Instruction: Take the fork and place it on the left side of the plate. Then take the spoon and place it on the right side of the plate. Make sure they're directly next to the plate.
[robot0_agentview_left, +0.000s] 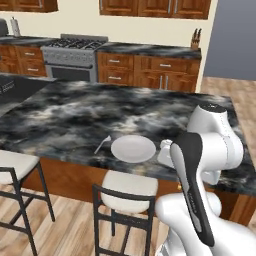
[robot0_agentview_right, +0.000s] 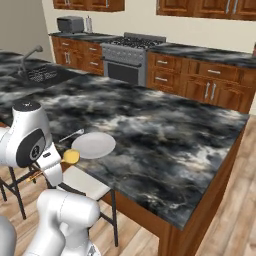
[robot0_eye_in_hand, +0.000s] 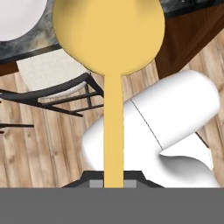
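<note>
Gripping the yellow-bowled spoon (robot0_eye_in_hand: 109, 39) by its handle, the gripper (robot0_eye_in_hand: 113, 181) seemingly hangs beside the plate (robot0_agentview_right: 93, 145).

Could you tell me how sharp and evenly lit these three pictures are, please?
Left base view: flat, even light, soft shadows under the round white plate and thin silver fork. Right base view: likewise, no glare. Hand view: the yellow-bowled spoon looms large, edges slightly soft.
</note>
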